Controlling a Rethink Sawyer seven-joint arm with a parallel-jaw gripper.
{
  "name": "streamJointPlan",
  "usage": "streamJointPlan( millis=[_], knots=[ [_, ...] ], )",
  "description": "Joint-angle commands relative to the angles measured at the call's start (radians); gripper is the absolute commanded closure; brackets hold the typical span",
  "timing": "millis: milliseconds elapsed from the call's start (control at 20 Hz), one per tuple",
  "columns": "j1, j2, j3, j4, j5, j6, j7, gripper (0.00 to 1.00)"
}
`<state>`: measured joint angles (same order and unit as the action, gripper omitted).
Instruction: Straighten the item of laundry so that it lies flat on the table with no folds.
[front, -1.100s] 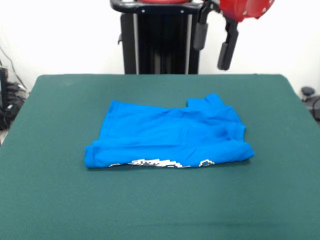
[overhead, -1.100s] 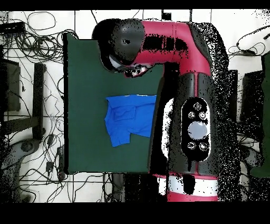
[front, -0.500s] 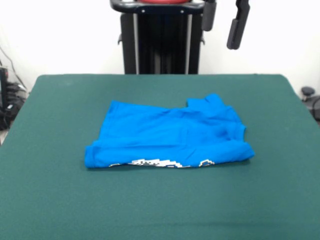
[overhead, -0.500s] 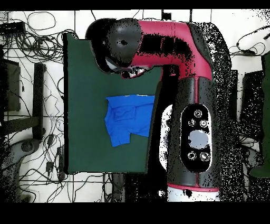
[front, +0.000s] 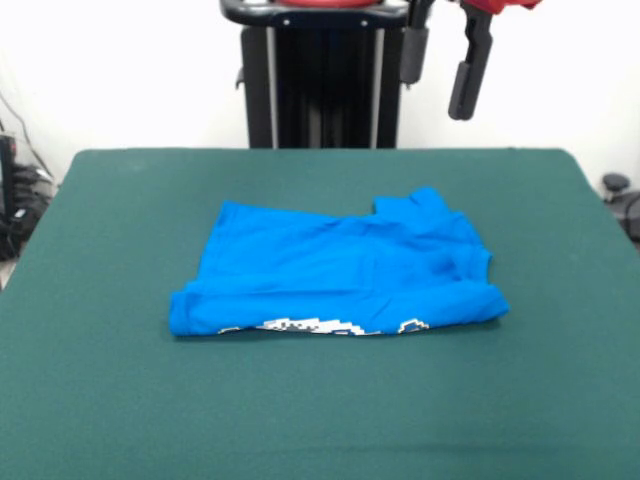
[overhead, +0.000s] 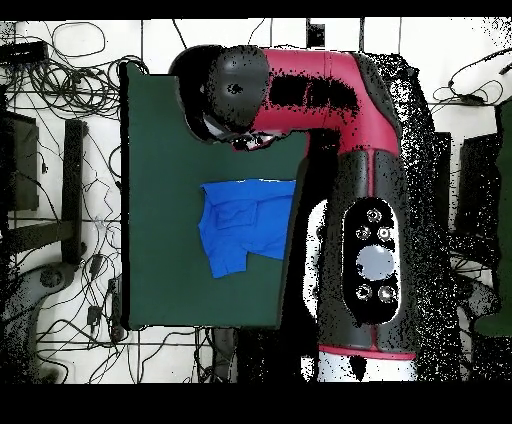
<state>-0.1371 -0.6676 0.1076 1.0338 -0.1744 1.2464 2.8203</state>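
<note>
Blue shirt (front: 335, 275) folded mid-table, printed edge shown along the near hem.
Green table (front: 320, 410) is left bare on all sides; the gripper (front: 441, 70) is held high above the near side, fingers parted, empty.

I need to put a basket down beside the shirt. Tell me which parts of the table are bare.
The T-shirt lies folded near the middle of the table. Bare green cloth surrounds it: a wide strip along the camera-side edge, broad margins on both sides, and a narrower band behind it toward the pedestal. The gripper hangs open, high above the near side of the table.
</note>
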Motion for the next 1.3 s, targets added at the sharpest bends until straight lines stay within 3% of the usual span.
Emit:
streamJointPlan(
  millis=[50, 900, 1300],
  knots=[
    [0.003, 0.037, 0.008, 0.197, 0.009, -0.093, 0.009, 0.00],
    [-0.010, 0.116, 0.011, 0.194, -0.025, -0.245, -0.005, 0.00],
    [-0.003, 0.119, -0.001, 0.198, -0.017, -0.256, 0.001, 0.00]
  ],
)
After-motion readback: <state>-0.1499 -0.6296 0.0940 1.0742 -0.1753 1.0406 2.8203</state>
